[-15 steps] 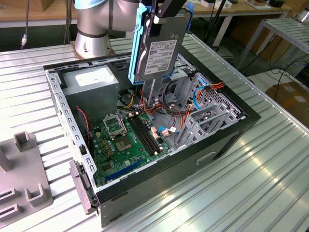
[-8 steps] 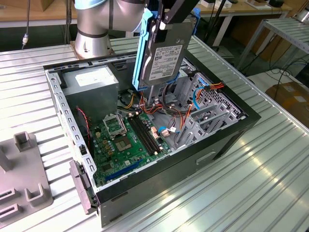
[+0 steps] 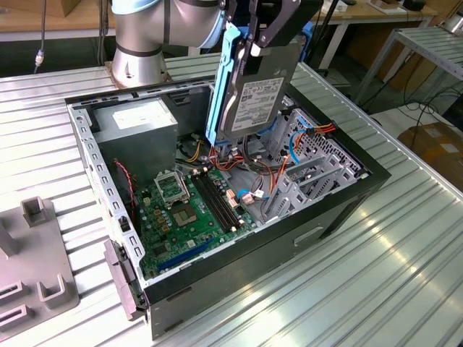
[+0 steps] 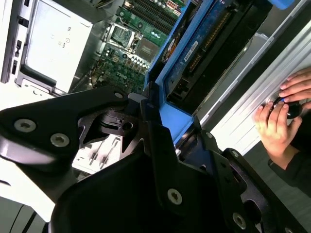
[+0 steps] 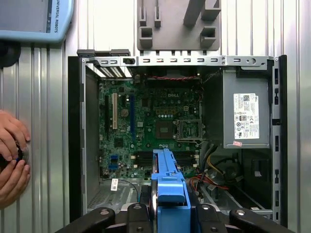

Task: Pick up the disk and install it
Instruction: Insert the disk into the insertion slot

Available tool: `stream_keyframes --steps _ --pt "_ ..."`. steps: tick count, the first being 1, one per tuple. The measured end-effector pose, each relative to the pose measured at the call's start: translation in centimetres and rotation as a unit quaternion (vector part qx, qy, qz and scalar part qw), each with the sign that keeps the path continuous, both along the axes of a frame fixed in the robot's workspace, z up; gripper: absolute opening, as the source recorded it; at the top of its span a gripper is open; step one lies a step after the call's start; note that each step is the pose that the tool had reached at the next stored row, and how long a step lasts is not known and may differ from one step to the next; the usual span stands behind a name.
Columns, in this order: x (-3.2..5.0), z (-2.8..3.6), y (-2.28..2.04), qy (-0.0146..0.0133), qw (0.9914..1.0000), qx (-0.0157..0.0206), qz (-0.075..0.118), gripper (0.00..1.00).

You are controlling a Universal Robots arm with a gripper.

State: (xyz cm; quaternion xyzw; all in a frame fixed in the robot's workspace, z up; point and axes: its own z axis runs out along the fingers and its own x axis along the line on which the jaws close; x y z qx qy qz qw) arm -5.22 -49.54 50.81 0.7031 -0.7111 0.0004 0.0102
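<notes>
Blue-framed disk (image 3: pixel 255 97) held upright — fingers (image 3: pixel 273 25) clamped, above open computer case (image 3: pixel 289 253)

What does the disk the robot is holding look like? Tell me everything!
The disk is a flat grey metal rectangle with a white printed label on the face turned to the exterior view. A bright blue plastic carrier frames it, with a long rail running down the exterior view's left edge. It hangs almost upright, slightly tilted, above the open computer case. The black gripper is shut on its top end.
</notes>
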Motion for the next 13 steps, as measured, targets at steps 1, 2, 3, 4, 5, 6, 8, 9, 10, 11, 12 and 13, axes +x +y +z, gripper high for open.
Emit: stream_keyframes --steps 1,2,3,4,5,6,8,9,10,11,12,13 --pt "0.00 0.00 -0.19 0.0000 1.00000 0.0000 0.000 0.37" --pt "0.00 -0.01 -0.41 0.0000 1.00000 0.0000 0.000 0.37" --pt "0.00 -0.01 -0.57 0.0000 1.00000 0.0000 0.000 0.37" --pt "0.00 -0.01 -0.74 0.0000 1.00000 0.0000 0.000 0.37" --pt "-0.01 -0.01 -0.92 0.0000 1.00000 0.0000 0.000 0.37" --pt "-0.01 -0.02 -0.94 0.0000 1.00000 0.0000 0.000 0.37" --pt "0.00 -0.02 -0.94 0.0000 1.00000 0.0000 0.000 0.37" --pt "0.00 -0.01 -0.94 0.0000 1.00000 0.0000 0.000 0.37" --pt "0.00 -0.01 -0.95 0.0000 1.00000 0.0000 0.000 0.37" --pt "0.00 -0.02 -0.95 0.0000 1.00000 0.0000 0.000 0.37" --pt "0.00 -0.02 -0.95 0.0000 1.00000 0.0000 0.000 0.37" --pt "0.00 -0.02 -0.95 0.0000 1.00000 0.0000 0.000 0.37"
